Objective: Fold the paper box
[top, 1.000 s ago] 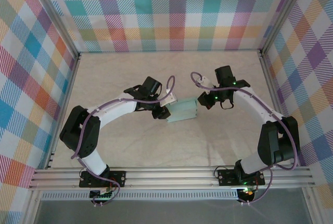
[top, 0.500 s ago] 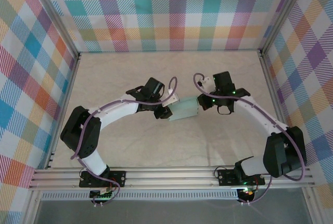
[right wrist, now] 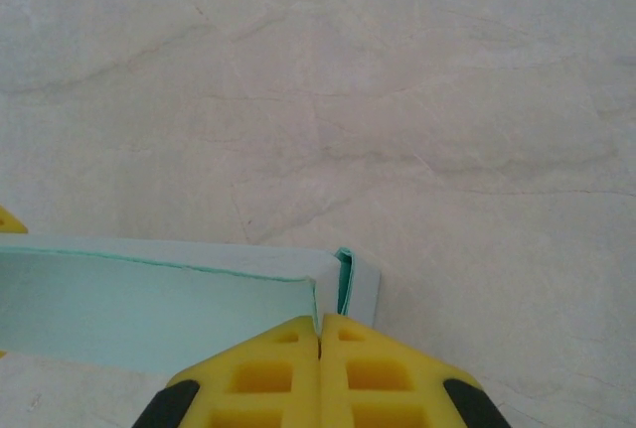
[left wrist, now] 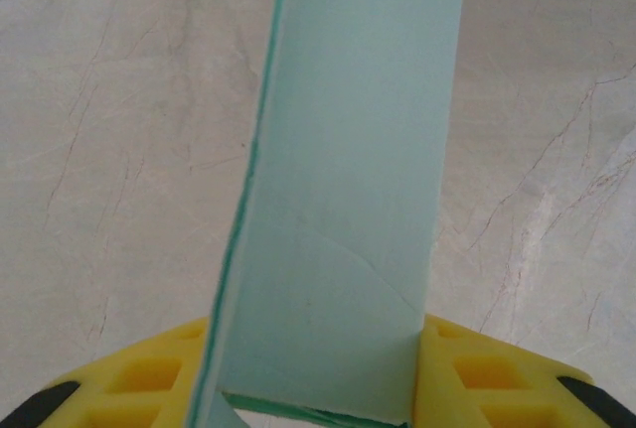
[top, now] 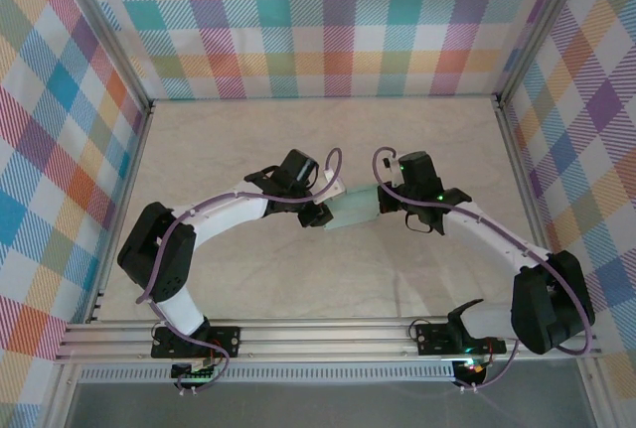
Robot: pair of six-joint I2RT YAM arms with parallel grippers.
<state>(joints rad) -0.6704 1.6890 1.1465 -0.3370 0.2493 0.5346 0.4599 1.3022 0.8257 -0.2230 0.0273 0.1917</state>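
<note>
A: What is being worked over the marbled table [top: 248, 140]?
B: The paper box [top: 353, 212], at the middle, is being kept between the 2 arms so both ends are being reached.
A: How is it being gripped?
B: Its width is being spanned by the part-open left gripper [left wrist: 318, 388], steadying it. 1 thin end wall is being pinched by the closed right gripper [right wrist: 320, 354], probably for creasing.

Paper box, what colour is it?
Pale mint green, plain with no pattern. The paper box shows best in the left wrist view.
</note>
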